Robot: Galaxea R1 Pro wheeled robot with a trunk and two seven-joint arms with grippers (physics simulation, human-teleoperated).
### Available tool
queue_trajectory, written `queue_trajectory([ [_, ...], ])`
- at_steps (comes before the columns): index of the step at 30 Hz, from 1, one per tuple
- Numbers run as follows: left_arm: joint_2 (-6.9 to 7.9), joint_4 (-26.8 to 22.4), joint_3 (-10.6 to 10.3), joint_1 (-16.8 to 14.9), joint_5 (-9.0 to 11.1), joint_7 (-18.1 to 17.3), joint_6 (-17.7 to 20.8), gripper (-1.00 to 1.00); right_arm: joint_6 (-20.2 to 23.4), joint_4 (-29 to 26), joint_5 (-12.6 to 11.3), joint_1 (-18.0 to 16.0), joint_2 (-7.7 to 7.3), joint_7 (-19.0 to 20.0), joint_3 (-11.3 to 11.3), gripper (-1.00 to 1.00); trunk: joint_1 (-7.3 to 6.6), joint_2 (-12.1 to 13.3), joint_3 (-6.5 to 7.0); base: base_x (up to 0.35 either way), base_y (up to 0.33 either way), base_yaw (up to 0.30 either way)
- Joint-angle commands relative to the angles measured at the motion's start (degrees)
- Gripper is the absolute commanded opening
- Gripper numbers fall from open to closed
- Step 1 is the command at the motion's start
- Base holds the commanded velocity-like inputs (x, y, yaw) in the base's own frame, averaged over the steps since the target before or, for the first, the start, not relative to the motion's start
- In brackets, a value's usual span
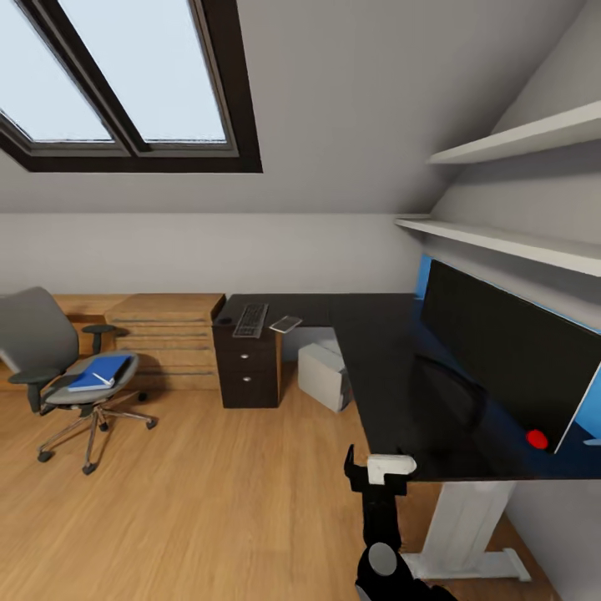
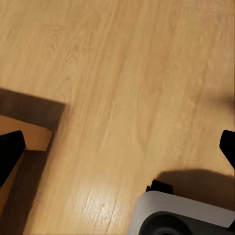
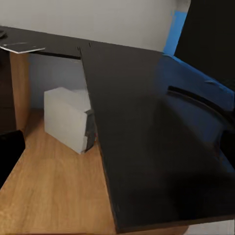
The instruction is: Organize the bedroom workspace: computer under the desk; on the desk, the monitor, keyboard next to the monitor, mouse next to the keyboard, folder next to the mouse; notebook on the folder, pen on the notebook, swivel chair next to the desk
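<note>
Open oak floor fronts the desk edge; the left end effector is open.

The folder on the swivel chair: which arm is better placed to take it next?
Probably the left: the folder lies on the swivel chair at the robot's left, while the right gripper is by the desk. Both are still far.

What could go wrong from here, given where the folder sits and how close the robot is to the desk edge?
1. The folder lies on the swivel chair across the room; the chair stands on casters and may roll when the folder is pulled.
2. The right gripper hangs right at the desk edge, so turning toward the chair could clip it.
3. The monitor stands along the wall on a slim stand; a bump to the desk might tip it.
</note>
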Motion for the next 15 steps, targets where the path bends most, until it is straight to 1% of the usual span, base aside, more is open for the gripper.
queue_trajectory([
  [1, 0.02, -0.13, -0.43, 0.03, 0.33, 0.31, 0.01, 1.00, -1.19, 1.46, -0.35, -0.10, 1.06, -0.31, 1.15, 1.00, 0.04, -0.05, -0.06, 0.250, 0.178, 0.000],
  [6, -0.04, -0.14, -0.43, 0.04, 0.32, 0.35, 0.15, 1.00, -5.37, 7.08, -0.23, -0.13, 4.06, 0.70, 2.21, 1.00, 0.04, -0.05, -0.06, 0.246, 0.096, 0.000],
  [7, -0.08, -0.13, -0.43, 0.05, 0.32, 0.36, 0.17, 1.00, -7.25, 9.87, -0.04, -0.15, 5.38, 1.81, 2.40, 1.00, 0.04, -0.05, -0.06, 0.183, 0.037, 0.000],
  [10, -0.11, -0.14, -0.43, 0.06, 0.32, 0.34, 0.19, 1.00, -10.10, 14.32, 0.80, -0.19, 7.53, 4.38, 2.55, 1.00, 0.04, -0.05, -0.06, 0.125, 0.024, 0.000],
  [11, -0.12, -0.15, -0.43, 0.05, 0.32, 0.32, 0.18, 1.00, -11.77, 17.46, 1.45, -0.24, 9.04, 6.44, 2.56, 1.00, 0.04, -0.05, -0.06, 0.063, 0.012, 0.000],
  [12, -0.13, -0.14, -0.43, 0.06, 0.32, 0.32, 0.17, 1.00, -12.52, 19.06, 1.68, -0.26, 9.76, 7.50, 2.54, 1.00, 0.04, -0.05, -0.06, 0.050, 0.010, 0.000],
  [13, -0.13, -0.13, -0.43, 0.06, 0.32, 0.32, 0.15, 1.00, -13.73, 22.18, 1.96, -0.37, 11.03, 9.68, 2.47, 1.00, 0.04, -0.05, -0.06, 0.032, 0.006, 0.000],
  [15, -0.16, -0.13, -0.43, 0.06, 0.32, 0.31, 0.14, 1.00, -14.56, 25.06, 2.06, -0.49, 12.08, 11.88, 2.41, 1.00, 0.04, -0.05, -0.06, 0.023, 0.004, 0.000],
])
